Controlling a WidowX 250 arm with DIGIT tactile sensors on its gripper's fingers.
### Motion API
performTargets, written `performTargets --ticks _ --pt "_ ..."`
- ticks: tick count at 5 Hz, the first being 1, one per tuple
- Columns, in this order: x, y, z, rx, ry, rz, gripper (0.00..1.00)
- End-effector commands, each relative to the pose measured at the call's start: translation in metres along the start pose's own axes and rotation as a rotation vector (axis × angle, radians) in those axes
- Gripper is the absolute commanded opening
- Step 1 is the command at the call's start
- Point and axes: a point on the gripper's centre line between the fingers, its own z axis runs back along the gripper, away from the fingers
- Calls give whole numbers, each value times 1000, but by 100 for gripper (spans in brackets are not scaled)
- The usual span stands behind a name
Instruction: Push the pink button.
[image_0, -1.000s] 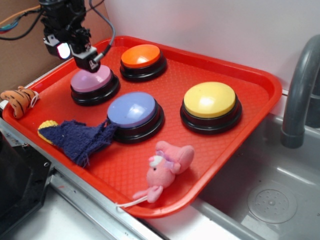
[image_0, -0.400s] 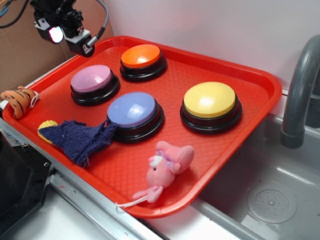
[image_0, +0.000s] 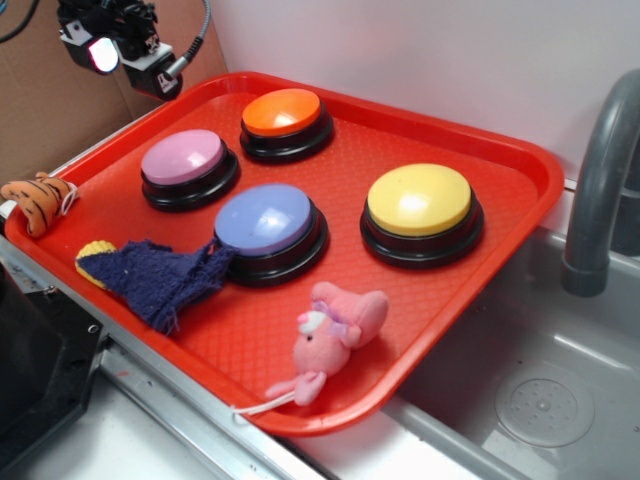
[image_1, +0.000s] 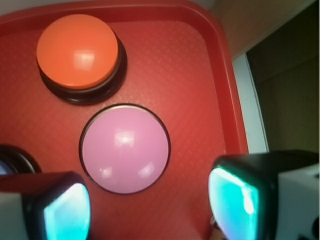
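The pink button (image_0: 182, 158) is a pale pink dome on a black base, at the left of the red tray (image_0: 440, 300). It also shows in the wrist view (image_1: 125, 148), untouched. My gripper (image_0: 152, 76) hangs in the air above the button, by the tray's left side. In the wrist view the gripper (image_1: 150, 207) is open and empty, its two fingers wide apart, with the button just ahead of the gap between them.
On the tray stand an orange button (image_0: 284, 112), a blue-purple button (image_0: 264, 219) and a yellow button (image_0: 419, 200). A dark blue cloth (image_0: 160, 278) and a pink plush toy (image_0: 335, 325) lie at the front. A striped toy (image_0: 35, 197) lies on the tray, at its left corner. A grey faucet (image_0: 600, 180) stands over the sink on the right.
My gripper has risen off the pink button and moved up and to the left, away from it. The button and the other things have not moved.
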Motion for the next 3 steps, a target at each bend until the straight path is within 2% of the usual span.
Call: performTargets --ticks 1,2,3 --pt "13 5 22 10 -77 2 100" --pt "12 4 25 -17 -86 -1 100" --pt "9 5 26 -12 -98 -5 100"
